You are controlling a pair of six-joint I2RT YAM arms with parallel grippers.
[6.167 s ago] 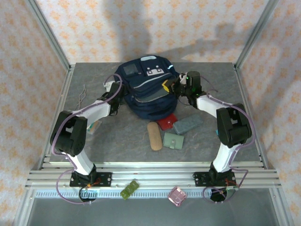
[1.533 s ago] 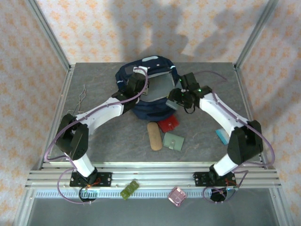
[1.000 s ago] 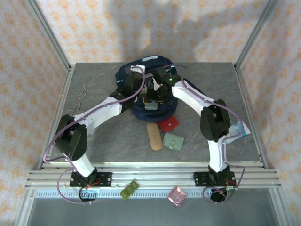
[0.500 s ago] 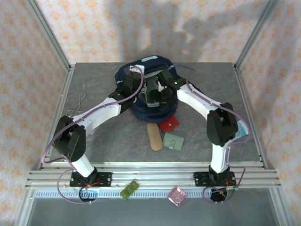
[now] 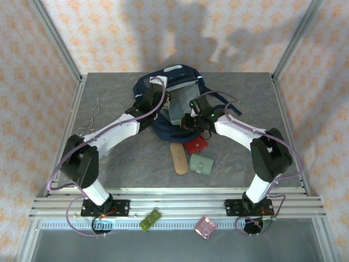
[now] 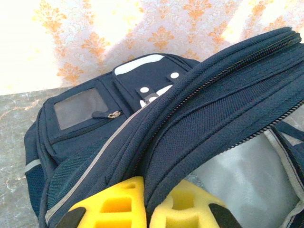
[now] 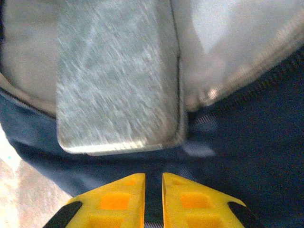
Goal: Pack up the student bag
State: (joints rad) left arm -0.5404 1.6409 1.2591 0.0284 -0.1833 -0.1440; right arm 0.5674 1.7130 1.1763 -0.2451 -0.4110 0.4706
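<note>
**Left end effector pinches bag, right nearly closed**

The large navy-blue fabric student bag [image 5: 143, 86] sits far-centre on the grey surface [image 5: 245, 164]. The left end effector [image 6: 145, 204] is clamped on its zippered opening edge. The right end effector [image 7: 153, 190], fingers almost together, hovers near a grey rectangular case [image 7: 114, 80] in the bag's mouth.

Your backpack [image 6: 199, 123] is navy blue with a grey stripe, white patches and a pale grey lining [image 6: 242, 175]. Your left fingers [image 6: 114, 204] and right fingers [image 7: 116, 202] are bright yellow. The flat case [image 7: 114, 80] is brushed silvery grey. You have a marbled grey table [image 5: 109, 87], a red wallet [image 5: 195, 144], a tan pouch [image 5: 179, 158], a sage-green wallet [image 5: 202, 163], and cream walls [image 5: 136, 33] patterned with orange motifs.
</note>
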